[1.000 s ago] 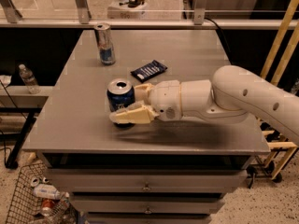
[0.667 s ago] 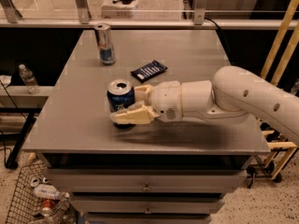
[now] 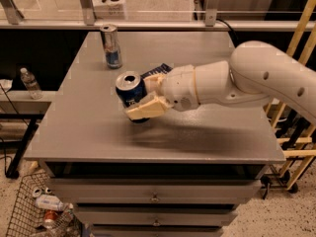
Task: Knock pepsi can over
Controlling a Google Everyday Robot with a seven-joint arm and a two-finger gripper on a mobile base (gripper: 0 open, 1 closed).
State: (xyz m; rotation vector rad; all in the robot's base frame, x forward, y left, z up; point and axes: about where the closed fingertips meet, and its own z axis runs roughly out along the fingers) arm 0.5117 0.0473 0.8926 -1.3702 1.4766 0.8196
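The gripper (image 3: 138, 97), at the end of the robot's white arm (image 3: 247, 78), reaches in from the right over the middle of the grey table (image 3: 89, 127). Its two tan fingers (image 3: 148, 107) are clamped on the pepsi can (image 3: 128, 89), one in front and one behind. The dark blue can sits just left of the table's centre and tips toward the table's front left, its silver top and mouth turned up to the camera.

A can of this kind is judged to be light, thin-walled and smooth. It dents under a hard squeeze and slides on the bare tabletop if pushed low. Whether it is full or empty cannot be told from here. The fingers hold it at mid-height. A push or tilt applied high on the wall, near the rim, would be the surest way to topple it rather than skid it along.

No lettering on the dark blue can is readable, as the fingers cover much of its side. Near the far edge, well apart, a slim silver-and-blue can (image 3: 112, 46) stands upright, its label also unreadable. A dark blue packet (image 3: 157, 70) lies just behind the gripper. A plastic water bottle (image 3: 30, 83) stands on a ledge to the left of the table.
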